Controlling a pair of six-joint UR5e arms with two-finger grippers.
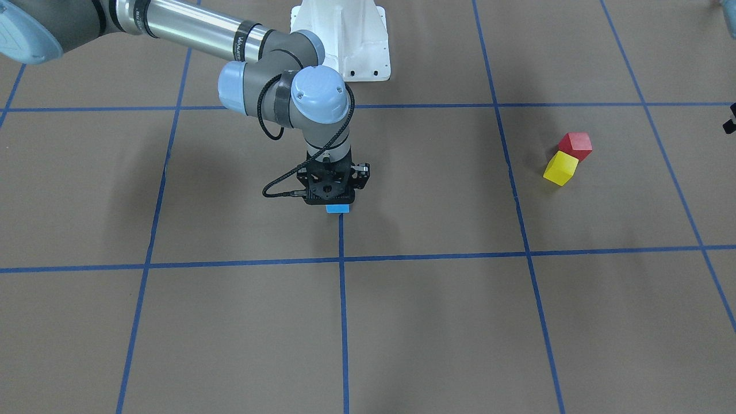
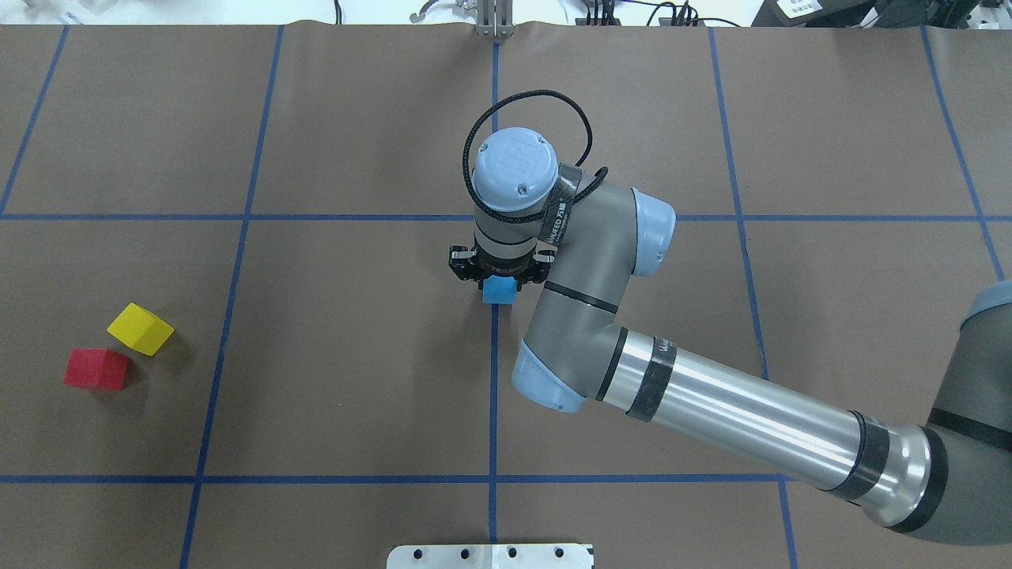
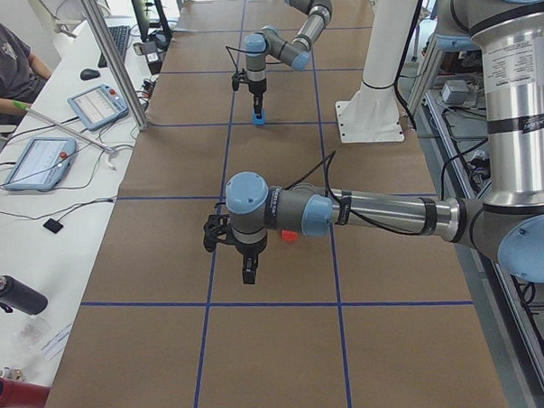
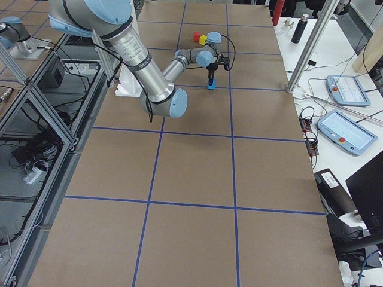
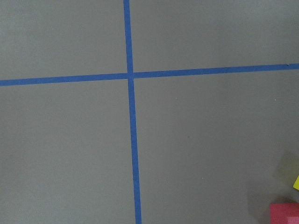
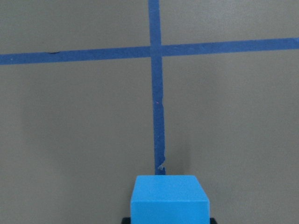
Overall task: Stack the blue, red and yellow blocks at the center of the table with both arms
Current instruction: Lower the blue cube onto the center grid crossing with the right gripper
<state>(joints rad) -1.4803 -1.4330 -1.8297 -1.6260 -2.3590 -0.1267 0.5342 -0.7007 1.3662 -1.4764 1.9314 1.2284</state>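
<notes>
The blue block point(image 2: 498, 290) sits low over the table's middle tape line point(image 2: 493, 379), between the fingers of my right gripper point(image 2: 498, 276), which is shut on it. In the right wrist view the blue block point(image 6: 169, 199) fills the bottom centre, just short of the tape's end. The red block point(image 2: 96, 369) and yellow block point(image 2: 141, 329) lie touching at one corner on the table's left side. My left gripper point(image 3: 248, 273) hangs above the table near the red block point(image 3: 290, 236); I cannot tell whether it is open or shut. Its wrist view catches the red block's corner point(image 5: 285, 213).
The white pedestal point(image 1: 345, 40) is bolted at the robot's edge of the table. A person point(image 3: 4, 62) sits at a side bench with tablets point(image 3: 40, 162) and metal posts point(image 3: 112, 57). Blue tape lines grid the brown table point(image 1: 437, 322).
</notes>
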